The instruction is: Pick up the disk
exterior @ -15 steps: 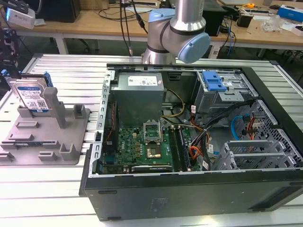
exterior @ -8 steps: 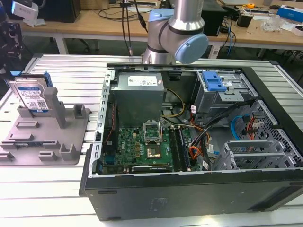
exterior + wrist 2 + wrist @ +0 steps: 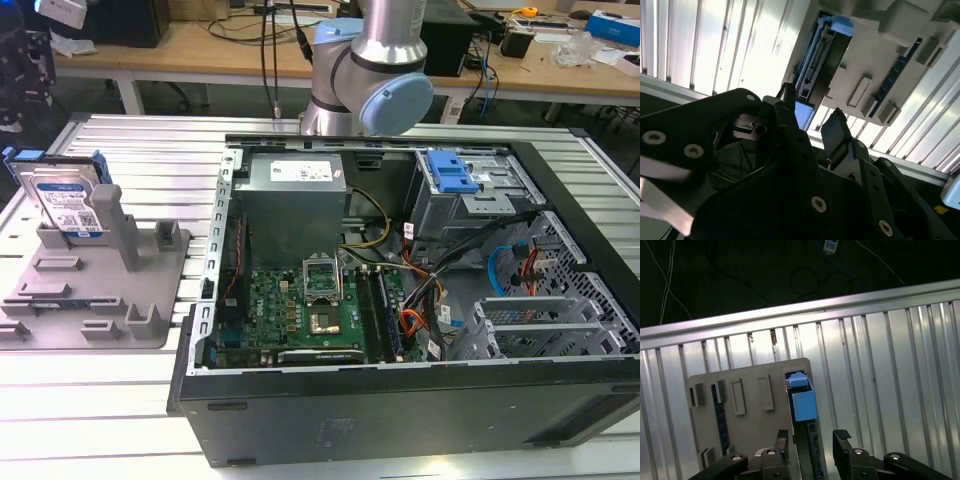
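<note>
From where I stand this is the approach, with nothing taken yet. The disk [image 3: 70,205] stands on edge in the grey holder [image 3: 120,290] at the exterior view's left, on the ribbed metal tabletop [image 3: 150,140], well apart from the open computer case [image 3: 400,420]. The arm [image 3: 372,50] rises behind the case, and judging by both wrist views its hand hangs above the holder, looking down on it. In the first wrist view the hand [image 3: 812,435] has its two dark fingers [image 3: 842,439] spread apart and empty. The disk's [image 3: 802,400] thin blue-capped upper edge lines up with the gap between them, with air in between as far as I can judge. The second wrist view shows the same at a slant: the hand [image 3: 812,100] parted, the disk [image 3: 824,57] beyond it in its slot. To my eye the grasp calls for the fingers to be square to the disk's flat faces and to go down either side of that edge, clear of the post [image 3: 125,225] beside it, before closing.
</note>
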`<state>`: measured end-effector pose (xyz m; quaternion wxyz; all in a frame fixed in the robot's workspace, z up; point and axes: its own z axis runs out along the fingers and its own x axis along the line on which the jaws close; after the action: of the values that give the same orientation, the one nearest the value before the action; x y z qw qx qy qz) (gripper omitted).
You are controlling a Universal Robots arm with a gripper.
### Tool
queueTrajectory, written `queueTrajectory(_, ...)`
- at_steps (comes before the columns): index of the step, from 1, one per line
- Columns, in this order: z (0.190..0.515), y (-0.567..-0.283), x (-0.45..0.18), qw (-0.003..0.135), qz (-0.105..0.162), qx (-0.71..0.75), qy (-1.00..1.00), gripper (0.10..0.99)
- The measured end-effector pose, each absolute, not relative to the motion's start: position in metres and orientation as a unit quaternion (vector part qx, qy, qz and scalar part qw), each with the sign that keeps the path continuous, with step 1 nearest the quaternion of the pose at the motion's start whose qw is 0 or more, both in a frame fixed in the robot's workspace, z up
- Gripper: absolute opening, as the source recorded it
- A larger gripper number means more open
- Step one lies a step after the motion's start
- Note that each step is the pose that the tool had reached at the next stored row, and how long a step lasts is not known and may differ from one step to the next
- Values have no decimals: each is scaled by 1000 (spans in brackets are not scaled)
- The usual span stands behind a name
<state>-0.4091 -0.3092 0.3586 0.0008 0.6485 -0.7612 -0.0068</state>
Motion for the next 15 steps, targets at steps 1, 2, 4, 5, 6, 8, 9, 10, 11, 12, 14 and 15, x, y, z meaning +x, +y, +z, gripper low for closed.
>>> queueTrajectory(1,358,-309,-412,1,-7,648,-761,482)
queueTrajectory(2,357,-309,-415,1,-6,649,-761,482)
queueTrajectory(4,356,-309,-420,1,-6,651,-759,482)
queueTrajectory(5,355,-309,-421,1,-6,652,-758,482)
queueTrajectory(6,356,-309,-421,2,-6,653,-758,482)
queueTrajectory(8,356,-309,-421,1,-6,653,-758,482)
queueTrajectory(9,355,-309,-421,1,-6,653,-758,482)
queueTrajectory(10,355,-309,-421,2,-5,653,-758,482)
queueTrajectory(11,355,-309,-421,2,-5,653,-757,482)
queueTrajectory(12,355,-309,-421,2,-5,653,-757,482)
queueTrajectory(14,355,-309,-421,3,-4,653,-757,482)
queueTrajectory(15,354,-309,-421,3,-4,654,-757,482)
